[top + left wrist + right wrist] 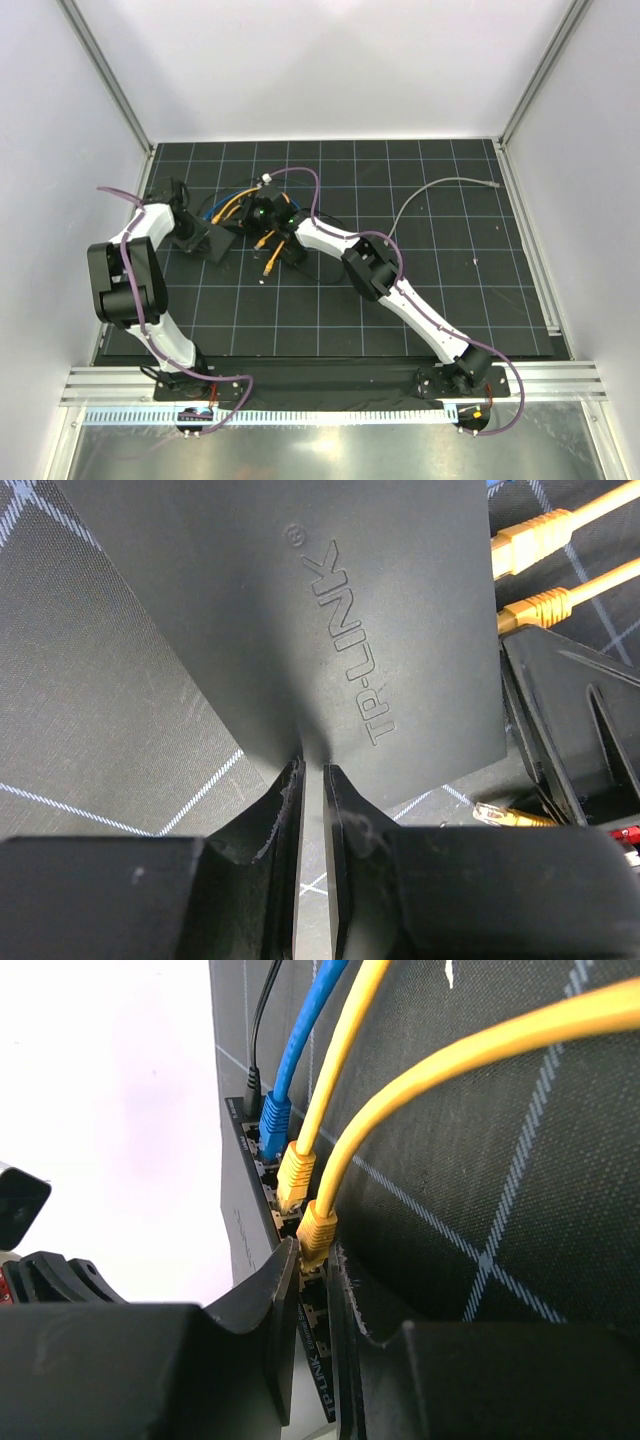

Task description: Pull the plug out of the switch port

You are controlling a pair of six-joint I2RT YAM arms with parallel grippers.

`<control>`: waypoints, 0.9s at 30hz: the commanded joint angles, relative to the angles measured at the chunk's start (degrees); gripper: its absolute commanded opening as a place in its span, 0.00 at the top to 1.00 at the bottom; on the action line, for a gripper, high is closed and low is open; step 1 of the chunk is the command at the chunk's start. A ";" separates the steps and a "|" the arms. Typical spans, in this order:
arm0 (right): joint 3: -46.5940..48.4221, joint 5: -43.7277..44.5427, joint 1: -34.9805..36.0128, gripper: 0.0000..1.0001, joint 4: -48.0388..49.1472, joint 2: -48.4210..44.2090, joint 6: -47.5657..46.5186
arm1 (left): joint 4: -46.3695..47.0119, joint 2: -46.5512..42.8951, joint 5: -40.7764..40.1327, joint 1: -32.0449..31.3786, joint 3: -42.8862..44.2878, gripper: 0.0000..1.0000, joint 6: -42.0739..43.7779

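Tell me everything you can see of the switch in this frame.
The switch is a flat, matte black plastic-looking box embossed TP-LINK, at the mat's left rear. The left gripper rests on its flat face near a corner. In its port row sit a black cord, a blue plug and two yellow plugs, all still seated; the right gripper pinches the nearer yellow plug. Its tilt is unclear.

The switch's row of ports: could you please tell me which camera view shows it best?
The right wrist view: the ports sit close up, with a blue plug and two yellow plugs seated. The left wrist view shows only the switch by its lettered flat face; the top view shows it tiny, ports indiscernible.
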 commanded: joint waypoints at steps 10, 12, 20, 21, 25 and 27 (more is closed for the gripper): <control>-6.47 5.69 0.22 0.99 13.39 -1.02 7.49 | -5.06 4.38 -6.08 -1.79 0.66 0.83 -0.50; -8.05 7.53 0.13 0.99 14.36 -2.42 7.23 | -5.50 4.73 -6.87 -1.79 0.84 0.83 -0.50; -4.81 7.45 -1.63 0.99 8.22 -1.82 8.54 | -5.50 4.64 -7.23 -1.79 0.84 0.84 -0.41; -4.37 7.62 -1.98 0.99 7.25 -1.82 8.46 | -5.41 4.73 -7.14 -1.87 0.93 0.83 -0.41; 0.02 11.92 -1.19 0.99 -4.14 -2.25 -0.65 | -5.50 4.73 -7.49 -1.88 1.19 0.83 -0.24; -1.72 14.73 -0.66 0.99 -5.50 -4.10 -4.99 | -5.59 4.82 -7.58 -1.96 1.19 0.83 -0.15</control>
